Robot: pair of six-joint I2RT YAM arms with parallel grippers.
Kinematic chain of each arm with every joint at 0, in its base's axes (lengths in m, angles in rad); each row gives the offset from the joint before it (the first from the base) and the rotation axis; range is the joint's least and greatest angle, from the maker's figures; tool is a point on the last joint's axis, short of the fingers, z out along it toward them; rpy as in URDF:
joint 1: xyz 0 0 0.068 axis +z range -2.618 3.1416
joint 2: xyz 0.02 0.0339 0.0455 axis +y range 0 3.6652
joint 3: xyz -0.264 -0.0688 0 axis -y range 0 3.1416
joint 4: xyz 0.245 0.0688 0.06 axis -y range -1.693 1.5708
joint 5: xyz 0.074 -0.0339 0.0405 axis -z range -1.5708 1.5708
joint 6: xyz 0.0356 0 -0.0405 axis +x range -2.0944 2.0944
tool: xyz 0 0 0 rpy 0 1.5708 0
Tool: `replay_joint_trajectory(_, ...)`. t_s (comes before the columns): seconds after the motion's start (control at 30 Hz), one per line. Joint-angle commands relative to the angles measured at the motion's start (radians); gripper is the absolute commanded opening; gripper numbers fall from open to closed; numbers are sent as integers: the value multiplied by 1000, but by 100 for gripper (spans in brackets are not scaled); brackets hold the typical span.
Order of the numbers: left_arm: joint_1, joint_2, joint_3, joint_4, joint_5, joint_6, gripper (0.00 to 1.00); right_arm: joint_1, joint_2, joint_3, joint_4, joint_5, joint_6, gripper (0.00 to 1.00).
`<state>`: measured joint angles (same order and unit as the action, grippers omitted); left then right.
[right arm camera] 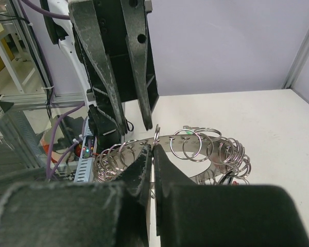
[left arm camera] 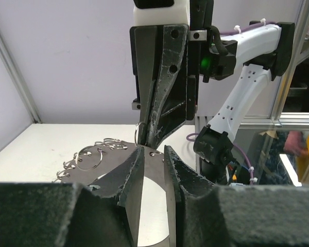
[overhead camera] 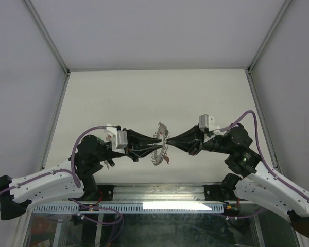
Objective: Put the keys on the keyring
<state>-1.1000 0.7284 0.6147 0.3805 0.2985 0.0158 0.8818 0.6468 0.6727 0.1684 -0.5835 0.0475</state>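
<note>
- The right gripper (overhead camera: 168,142) and the left gripper (overhead camera: 158,144) meet tip to tip above the table (overhead camera: 118,98); the keyring (right arm camera: 171,141) sits directly between them
- Right jaws are pressed together at the near rim of the keyring; one thin wire loop (right arm camera: 156,135) stands up right at their tips; whether the loop or the flat band itself is pinched cannot be made out
- The left gripper's fingers (left arm camera: 131,175) stand narrowly apart, both in front of the grey band, which is not between them
- From overhead the keyring shows as a tall, open oval seen at a slant, with both sets of fingertips at its middle
- The fringe of wire loops (right arm camera: 195,144) runs away to the right of the right gripper's tips; its far end is cut off by the finger in the foreground
- Dark, reddish bits (right arm camera: 232,178) lie under those loops, too small and too covered to identify
</note>
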Motion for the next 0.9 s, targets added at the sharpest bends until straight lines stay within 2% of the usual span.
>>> replay_joint_trajectory(0.0,-1,23,42,70,47,21,21,3,-19,16,125,-8,-4,0)
replay_joint_trajectory(0.3,-1,24,54,88,55,21,20,3,-30,35,115,-16,-21,0)
replay_joint_trajectory(0.33,-1,21,55,90,52,21,19,4,-31,40,103,-24,-102,0)
replay_joint_trajectory(0.53,-1,8,59,77,17,37,17,5,-31,92,-19,-52,-294,0)
replay_joint_trajectory(0.87,-1,7,71,25,90,151,26,4,-42,148,-148,-42,-606,0)
